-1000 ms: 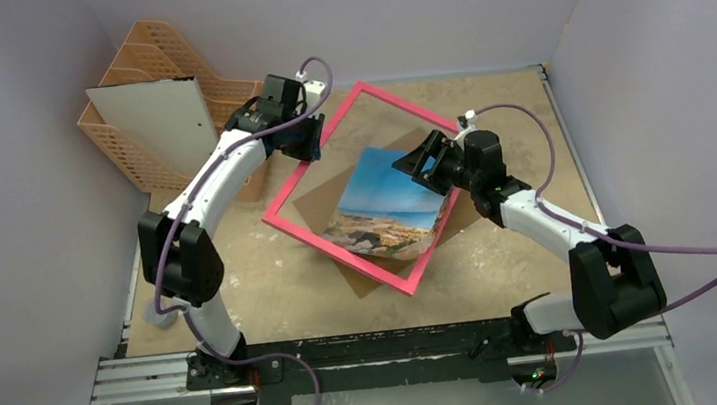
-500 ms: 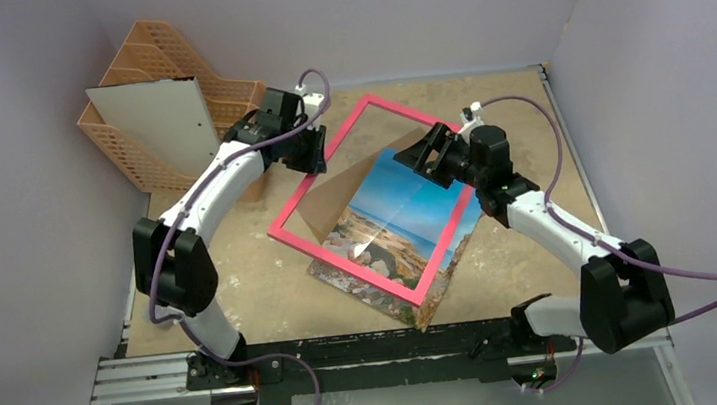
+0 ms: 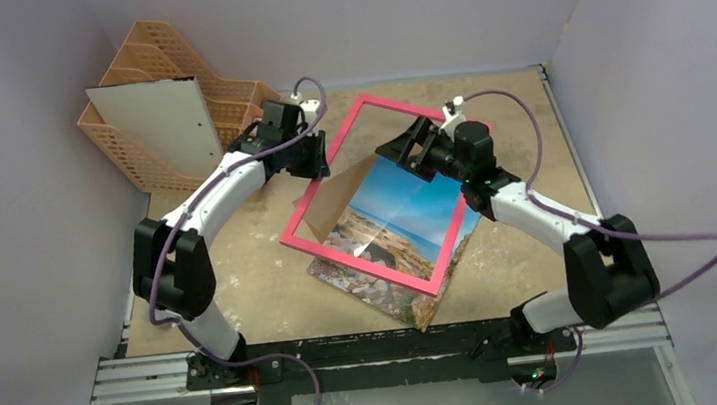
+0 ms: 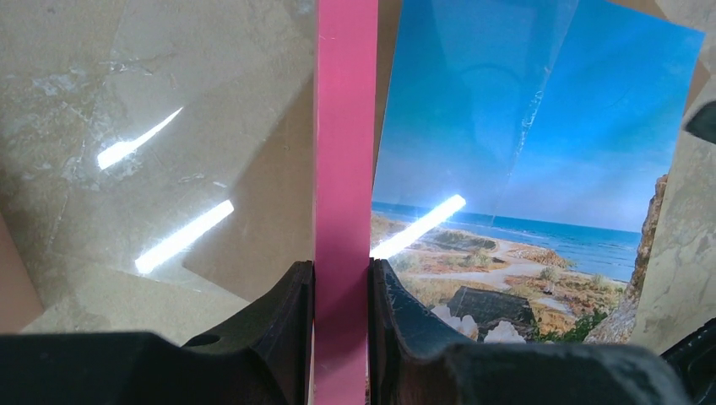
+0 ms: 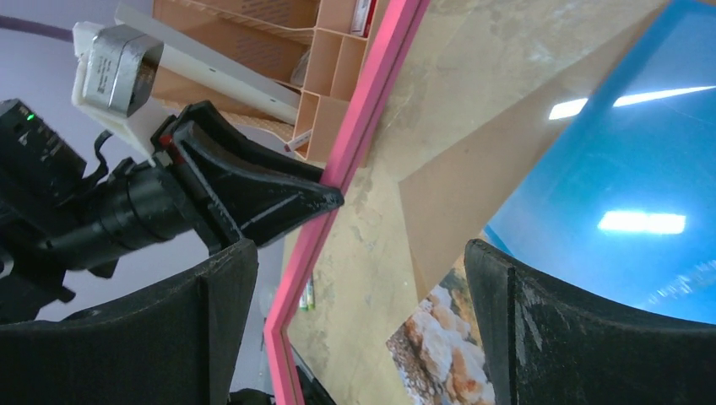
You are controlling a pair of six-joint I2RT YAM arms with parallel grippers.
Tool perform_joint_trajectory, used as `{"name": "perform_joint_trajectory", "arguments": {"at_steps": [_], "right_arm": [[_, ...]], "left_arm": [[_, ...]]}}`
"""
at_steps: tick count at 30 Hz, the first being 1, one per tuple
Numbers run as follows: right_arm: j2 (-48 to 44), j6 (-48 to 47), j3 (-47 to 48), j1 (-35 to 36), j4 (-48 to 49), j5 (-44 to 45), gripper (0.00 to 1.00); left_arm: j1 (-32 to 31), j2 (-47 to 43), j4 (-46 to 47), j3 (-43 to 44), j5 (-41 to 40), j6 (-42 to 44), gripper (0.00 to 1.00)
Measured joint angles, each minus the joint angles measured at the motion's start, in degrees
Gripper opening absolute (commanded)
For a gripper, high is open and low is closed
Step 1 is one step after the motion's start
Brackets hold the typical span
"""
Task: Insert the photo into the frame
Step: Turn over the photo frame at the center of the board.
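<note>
The frame (image 3: pixel 361 265), pink-bordered with a clear pane, stands tilted over the table's middle. My left gripper (image 3: pixel 315 157) is shut on its upper left border; in the left wrist view both jaws press the pink strip (image 4: pixel 342 169). The photo (image 3: pixel 390 300), blue sky over a rocky coast, lies under the frame. It shows through the pane (image 4: pixel 523 169), and its lower edge sticks out past the border. My right gripper (image 3: pixel 407 147) hangs open over the frame's top right part, nothing between its fingers (image 5: pixel 523 321).
A brown backing board (image 3: pixel 330 205) lies under the frame beside the photo. An orange desk organiser (image 3: pixel 159 63) with a white board (image 3: pixel 155 123) leaning on it stands at the back left. Walls close in the table on three sides.
The photo, lifted at its top corner by the right gripper a second ago, now lies flat beneath the frame. The right gripper has opened wider and moved back-left. The frame shifted slightly right.
</note>
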Motion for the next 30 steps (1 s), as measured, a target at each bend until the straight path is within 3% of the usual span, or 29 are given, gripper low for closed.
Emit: {"name": "perform_joint_trajectory", "arguments": {"at_steps": [11, 21, 25, 30], "right_arm": [[21.59, 6.25, 17.29, 6.29, 2.99, 3.43, 0.9], [31.67, 7.28, 29.66, 9.22, -2.29, 7.58, 0.82], [33.88, 7.41, 31.71, 9.77, -4.2, 7.96, 0.67], [34.42, 7.91, 31.82, 9.88, -3.1, 7.26, 0.37]], "left_arm": [[-0.09, -3.65, 4.55, -4.98, 0.26, -2.56, 0.0], [-0.28, -5.29, 5.66, -6.84, 1.05, -2.58, 0.0], [-0.28, -5.4, 6.08, -6.86, 1.27, -2.6, 0.0], [-0.28, -5.99, 6.16, -6.86, 1.86, -2.6, 0.0]]}}
